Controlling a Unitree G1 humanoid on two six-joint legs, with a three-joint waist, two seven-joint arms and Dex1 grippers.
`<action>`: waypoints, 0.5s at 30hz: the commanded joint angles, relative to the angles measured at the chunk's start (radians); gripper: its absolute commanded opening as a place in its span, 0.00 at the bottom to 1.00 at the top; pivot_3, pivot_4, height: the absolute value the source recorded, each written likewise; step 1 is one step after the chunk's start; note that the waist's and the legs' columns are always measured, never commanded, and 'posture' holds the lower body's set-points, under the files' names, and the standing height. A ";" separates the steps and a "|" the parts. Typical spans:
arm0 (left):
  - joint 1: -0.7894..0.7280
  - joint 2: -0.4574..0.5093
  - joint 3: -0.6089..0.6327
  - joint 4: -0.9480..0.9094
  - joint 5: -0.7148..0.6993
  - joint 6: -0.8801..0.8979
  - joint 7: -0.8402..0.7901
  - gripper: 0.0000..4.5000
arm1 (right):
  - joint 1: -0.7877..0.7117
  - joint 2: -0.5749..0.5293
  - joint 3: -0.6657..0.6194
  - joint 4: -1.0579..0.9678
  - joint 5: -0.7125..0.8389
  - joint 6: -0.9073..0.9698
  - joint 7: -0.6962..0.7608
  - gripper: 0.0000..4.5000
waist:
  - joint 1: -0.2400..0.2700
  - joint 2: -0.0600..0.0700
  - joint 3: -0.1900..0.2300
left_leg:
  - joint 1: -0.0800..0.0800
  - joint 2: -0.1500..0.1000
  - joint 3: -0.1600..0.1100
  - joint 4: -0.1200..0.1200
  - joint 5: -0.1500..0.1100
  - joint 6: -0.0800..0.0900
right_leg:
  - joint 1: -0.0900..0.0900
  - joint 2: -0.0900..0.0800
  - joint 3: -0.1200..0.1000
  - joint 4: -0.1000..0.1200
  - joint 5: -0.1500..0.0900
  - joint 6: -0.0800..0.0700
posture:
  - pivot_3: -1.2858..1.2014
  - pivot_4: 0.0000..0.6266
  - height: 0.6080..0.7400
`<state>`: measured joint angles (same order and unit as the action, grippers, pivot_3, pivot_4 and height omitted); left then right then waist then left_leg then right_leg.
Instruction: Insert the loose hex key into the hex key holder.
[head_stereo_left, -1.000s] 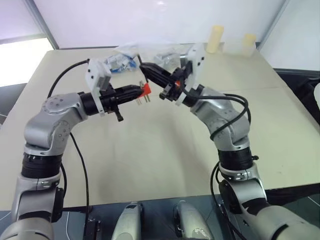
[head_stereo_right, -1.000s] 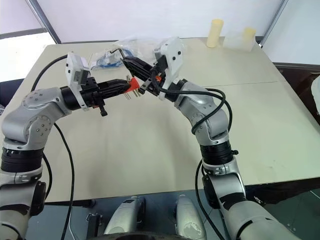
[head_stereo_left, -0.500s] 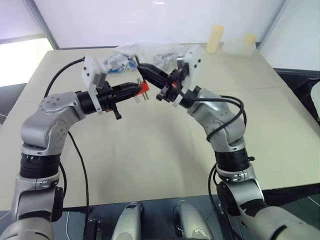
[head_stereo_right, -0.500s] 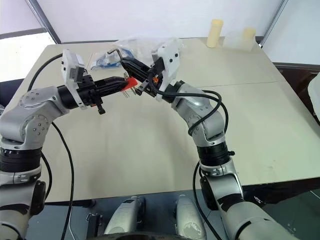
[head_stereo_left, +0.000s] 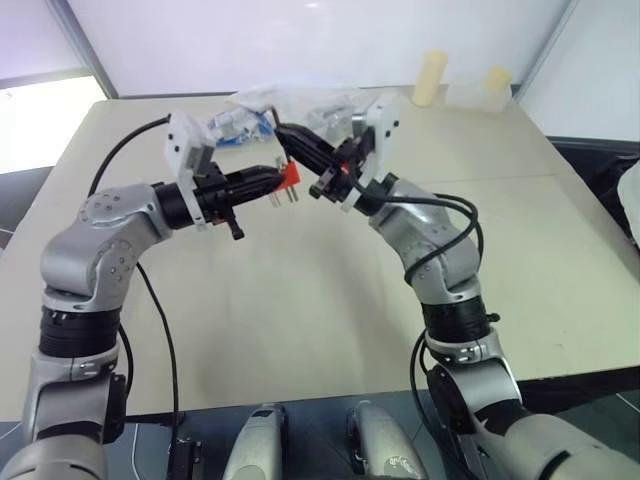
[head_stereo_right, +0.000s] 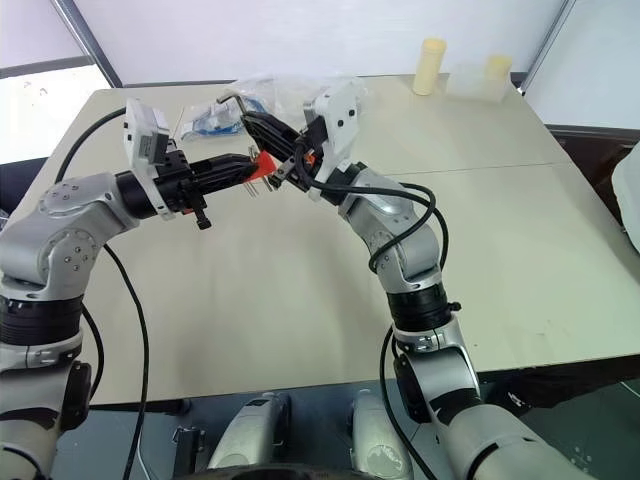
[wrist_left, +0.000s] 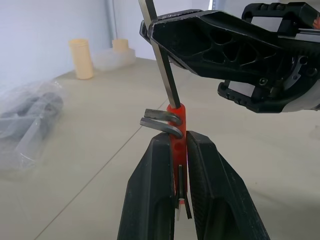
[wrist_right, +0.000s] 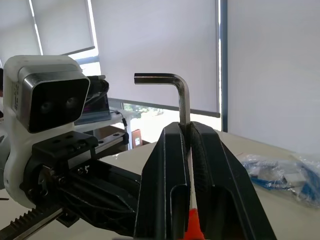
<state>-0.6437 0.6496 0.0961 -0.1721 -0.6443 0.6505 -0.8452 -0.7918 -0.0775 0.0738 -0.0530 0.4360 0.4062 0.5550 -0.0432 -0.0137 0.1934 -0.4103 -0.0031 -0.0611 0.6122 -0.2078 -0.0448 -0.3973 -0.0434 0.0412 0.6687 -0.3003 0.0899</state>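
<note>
My left gripper (wrist_left: 179, 139) is shut on the hex key holder (wrist_left: 177, 125), a small red block with short keys curling out of its side, held level above the table. My right gripper (wrist_right: 188, 127) comes from the right and is shut on the loose hex key (wrist_right: 183, 100), a thin dark L with its bent end up. The key's long leg (wrist_left: 159, 65) runs down to the holder's top end and touches it there. From the head camera, the holder (head_stereo_left: 289, 174) sits just below the right gripper (head_stereo_left: 292, 140). How deep the key's tip sits cannot be seen.
Clear plastic bags of parts (head_stereo_left: 290, 105) lie on the beige table (head_stereo_left: 300, 300) right behind the grippers. Two cream cylinders (head_stereo_left: 430, 78) (head_stereo_left: 498, 82) and a clear container (head_stereo_left: 462, 92) stand at the far right edge.
The right forearm has swung slightly to the left. Both grippers stay almost in place, with the same grips on the holder and the key.
</note>
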 joint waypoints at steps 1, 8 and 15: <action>-0.022 0.011 0.033 -0.037 -0.017 -0.001 0.001 0.10 | -0.029 0.011 -0.010 -0.015 0.003 -0.030 -0.001 0.02 | 0.000 0.000 0.000 | 0.000 0.000 0.000 0.000 0.000 0.000 | 0.000 0.000 0.000 0.000 0.000 0.000 | 0.52 0.24 1.00; -0.022 0.011 0.035 -0.034 -0.017 -0.003 0.002 0.10 | -0.025 0.008 -0.009 -0.020 0.004 -0.026 0.000 0.02 | 0.000 0.000 0.000 | 0.000 0.000 0.000 0.000 0.000 0.000 | 0.000 0.000 0.000 0.000 0.000 0.000 | 0.52 0.24 1.00; -0.032 0.005 0.039 -0.024 -0.019 -0.004 0.008 0.10 | -0.019 0.005 -0.008 -0.027 0.007 -0.020 0.003 0.02 | 0.000 0.000 0.000 | 0.000 0.000 0.000 0.000 0.000 0.000 | 0.000 0.000 0.000 0.000 0.000 0.000 | 0.52 0.24 1.00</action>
<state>-0.6442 0.6495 0.0985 -0.1719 -0.6458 0.6514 -0.8421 -0.7958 -0.0785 0.0727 -0.0500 0.4348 0.4013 0.5564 -0.0432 -0.0137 0.1934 -0.4103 -0.0031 -0.0611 0.6120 -0.2078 -0.0448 -0.3973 -0.0435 0.0413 0.6686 -0.3003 0.0899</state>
